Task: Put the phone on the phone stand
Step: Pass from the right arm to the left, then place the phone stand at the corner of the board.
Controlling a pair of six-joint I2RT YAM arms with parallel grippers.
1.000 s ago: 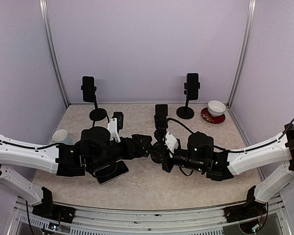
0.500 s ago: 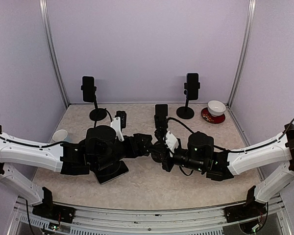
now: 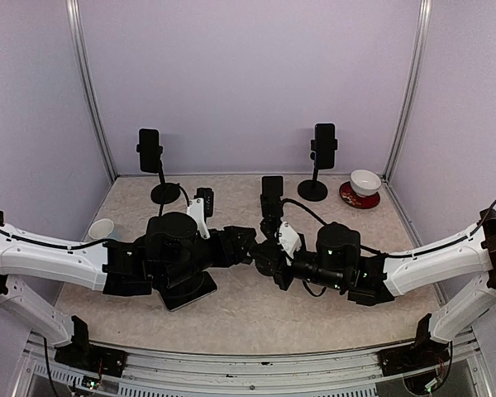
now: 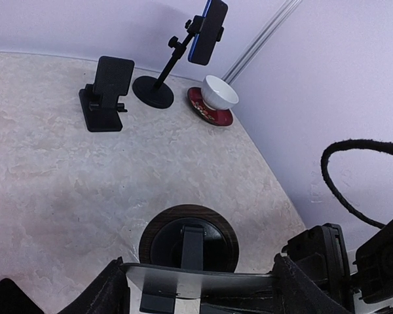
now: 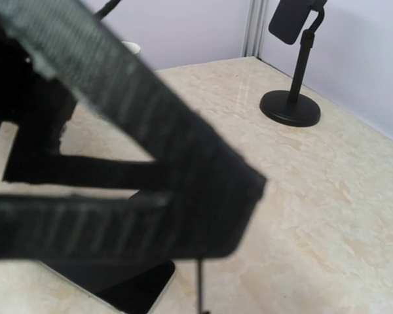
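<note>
bowl (image 3: 364, 180) on saucer (image 3: 355, 201), table's (image 3: 256, 322) far-right corner, inside unseen | phone (image 3: 190, 291) flat under my left arm, axis unclear | left gripper (image 4: 200, 291) jaws apart astride grey plate (image 4: 183, 278), grip unclear | right gripper (image 3: 266, 252) closed, load unclear

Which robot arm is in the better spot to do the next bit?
Left, probably. The left end effector has its fingers either side of a flat grey slab above the round stand base; the right end effector is shut.
</note>
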